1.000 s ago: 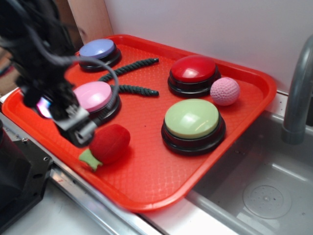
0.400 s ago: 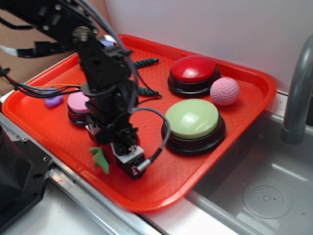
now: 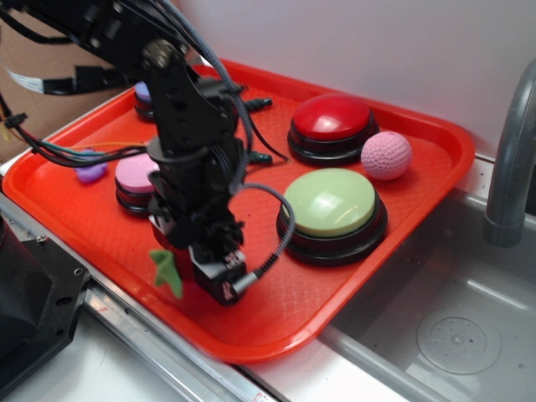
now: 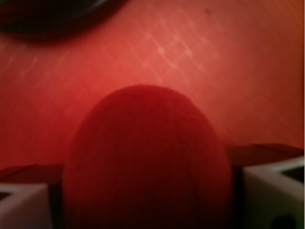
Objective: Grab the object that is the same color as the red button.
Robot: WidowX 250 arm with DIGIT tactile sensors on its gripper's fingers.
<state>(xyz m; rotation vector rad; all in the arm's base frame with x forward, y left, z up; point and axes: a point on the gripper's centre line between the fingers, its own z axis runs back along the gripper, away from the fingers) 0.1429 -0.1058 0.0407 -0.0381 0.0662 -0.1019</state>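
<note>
The black robot arm, at the frame's left edge a second ago, now stands over the fuzzy red plush strawberry (image 4: 145,162) at lower left, its gripper (image 3: 194,261) straddling it, green stem tilted upward.

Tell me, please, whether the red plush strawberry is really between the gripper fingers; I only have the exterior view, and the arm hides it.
Observer: Yes. In the wrist view the strawberry sits centred between the two white fingers.
Operator: Are they pressing on it?
Observer: It seems not; a thin dark strip shows between each finger and the plush.
Operator: Is anything crowding it ahead?
Observer: No; just beyond it the wrist view shows mostly bare tray, with a button's dark base in the top-left corner.
</note>
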